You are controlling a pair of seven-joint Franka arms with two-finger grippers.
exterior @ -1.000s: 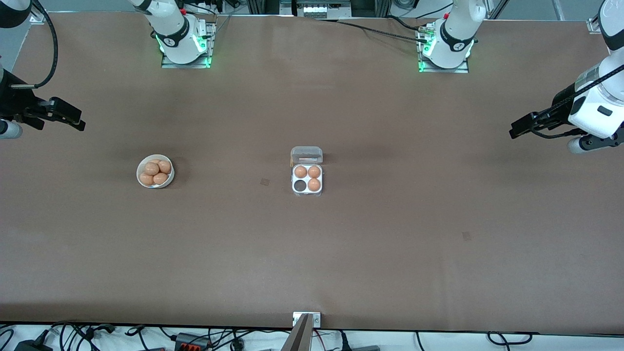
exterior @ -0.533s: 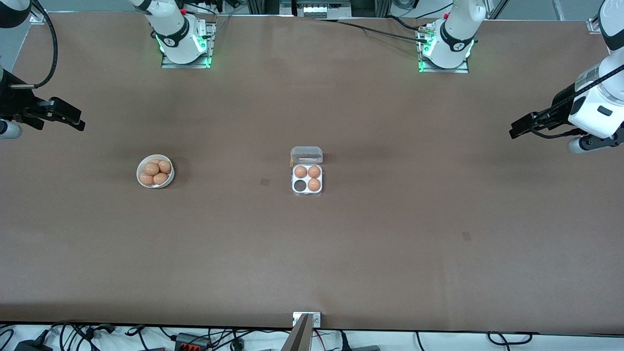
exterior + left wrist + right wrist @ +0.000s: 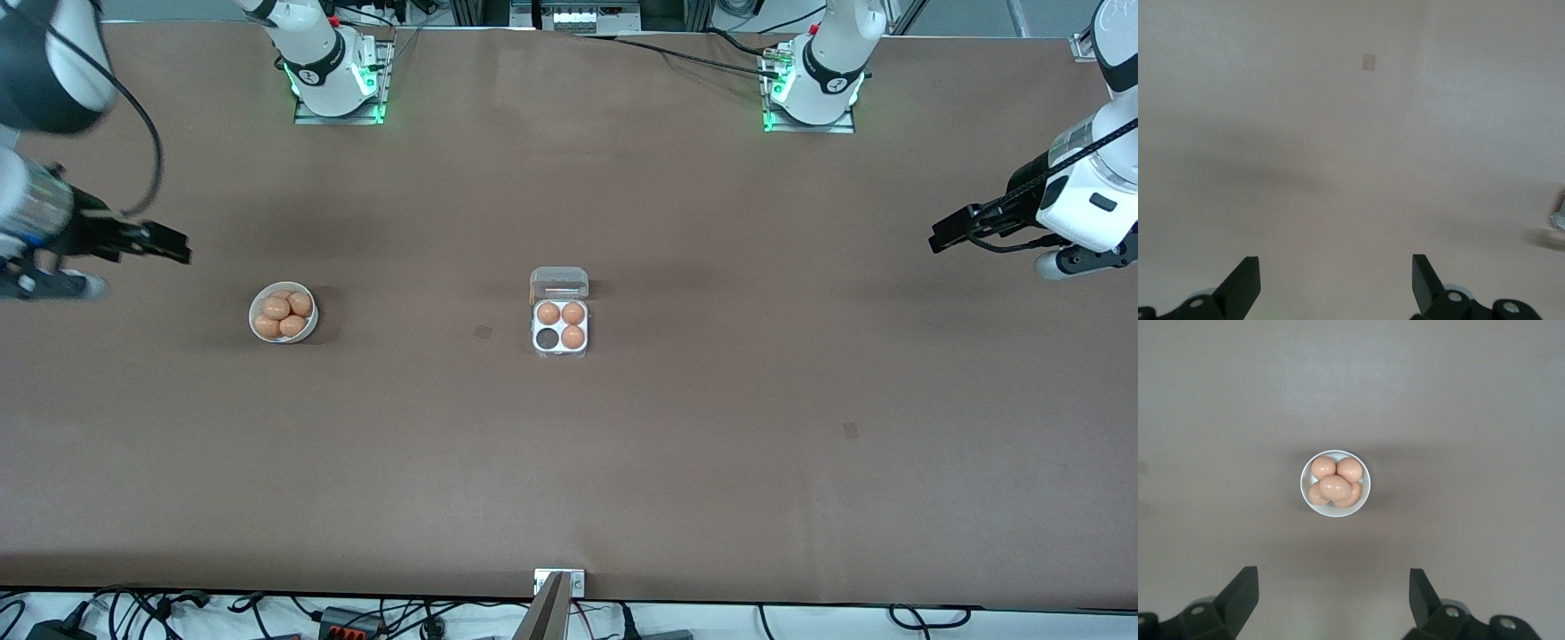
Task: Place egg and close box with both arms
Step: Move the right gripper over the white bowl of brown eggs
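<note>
right gripper (image 3: 173, 249): fingers spread wide, holding nothing; up in the air over bare table at the right arm's end, short of the bowl. Has shifted toward the bowl and lower in the front view since the earlier frames; arm shows motion blur.
right gripper, wrist view (image 3: 1331, 597): both fingertips apart, nothing between them; bowl sits ahead of the fingertips, centred between them, well apart.
left gripper (image 3: 944, 233): open, empty; over bare table at the left arm's end. Same spot as in the earlier frames; this arm waits.
left gripper, wrist view (image 3: 1333, 283): fingers wide apart, only bare table ahead; small square mark (image 3: 1369, 62) on the table farther off.
bowl (image 3: 305, 327): round, white, on the table near the right gripper, toward the middle of the table from it. Unmoved.
eggs in bowl (image 3: 276, 308): orange-brown, piled together; four or five, can't tell exactly. None picked up yet.
box (image 3: 560, 350): mid-table, well apart from both grippers, lid (image 3: 559, 283) open and lying back toward the robot bases. Unmoved.
eggs in box (image 3: 561, 313): three cups filled.
empty cup (image 3: 547, 339): dark, the one nearer the front camera on the right arm's side.
table (image 3: 711, 444): brown surface.
</note>
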